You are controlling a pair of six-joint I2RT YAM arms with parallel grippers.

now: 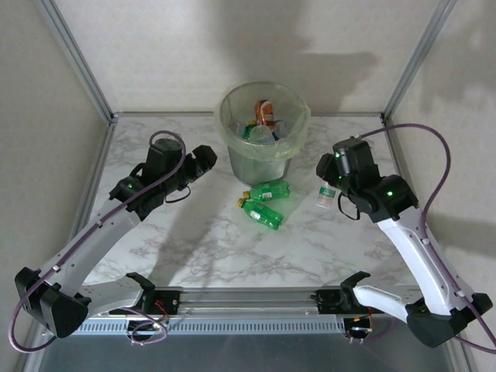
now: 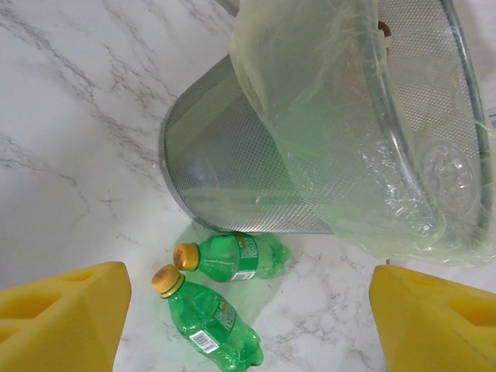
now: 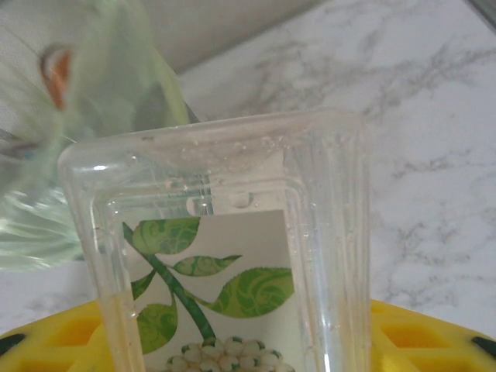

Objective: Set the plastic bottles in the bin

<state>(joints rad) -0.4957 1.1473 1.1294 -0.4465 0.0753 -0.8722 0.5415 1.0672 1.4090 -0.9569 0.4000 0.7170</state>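
A green bottle [image 1: 263,216] lies on the marble table [image 1: 194,240] right in front of the bin [image 1: 260,167], yellow cap pointing left, a little clear of the bin's foot. There's a barcode [image 2: 203,341] on its label, digits too small to read. Behind it a second green bottle [image 1: 271,189] lies alongside, just beside the base of the bin; its label carries print, too blurred to make out.

Over to the right of the bin, the right gripper [image 1: 328,184] has its fingers clamped on a clear bottle [image 3: 225,256], just outside the rim. It is lifted well clear of the table. In the right wrist view that bottle is square-shouldered, and its label shows green leaves on a stem above a cluster of small white blossoms, with no lettering to be read. Yellow pads [image 3: 62,337] sit on either side of it.

Left of the bin, the left gripper [image 1: 208,159] hangs above the table, yellow fingers [image 2: 66,318] spread wide, nothing between them.

And the bin itself: grey mesh, pale green liner [image 1: 232,128] folded over the rim, already loaded, with an orange-labelled bottle [image 1: 265,113] standing up at the back and more bottles [image 1: 260,136] packed around it
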